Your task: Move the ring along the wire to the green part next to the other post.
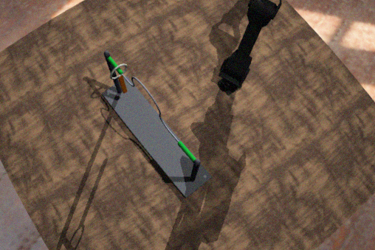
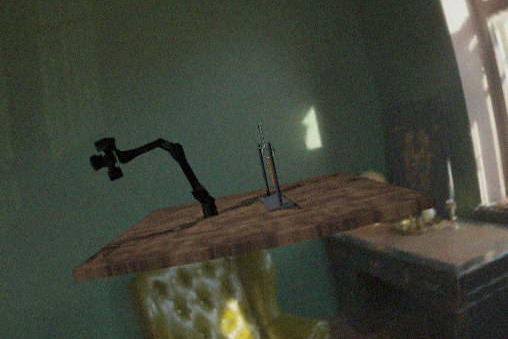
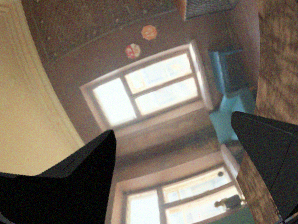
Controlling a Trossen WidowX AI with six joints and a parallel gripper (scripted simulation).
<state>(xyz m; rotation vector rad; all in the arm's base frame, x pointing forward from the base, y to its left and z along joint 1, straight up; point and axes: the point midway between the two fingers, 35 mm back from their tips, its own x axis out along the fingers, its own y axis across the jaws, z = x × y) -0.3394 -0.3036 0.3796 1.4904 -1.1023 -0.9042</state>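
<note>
The pale ring (image 1: 111, 74) hangs around the green part (image 1: 112, 60) by the left post (image 1: 117, 86) in the top view, near that part's inner end. Its orange handle (image 1: 122, 84) (image 2: 272, 170) points down. The thin grey wire (image 1: 170, 130) bends across to the other green part (image 1: 187, 151) at the right post (image 1: 195, 172). My gripper (image 2: 106, 160) (image 3: 176, 127) is open and empty, with its fingers wide apart in the wrist view. It is raised at the far left in the exterior view, well away from the ring, and out of frame in the top view.
A grey base plate (image 1: 153, 134) carries both posts on the wooden table (image 1: 295, 134) (image 2: 175, 237). My arm (image 1: 252, 35) (image 2: 187, 172) rises from the table beside the plate and leans away from it. The wrist view shows mostly the room and windows, with the table's edge at right.
</note>
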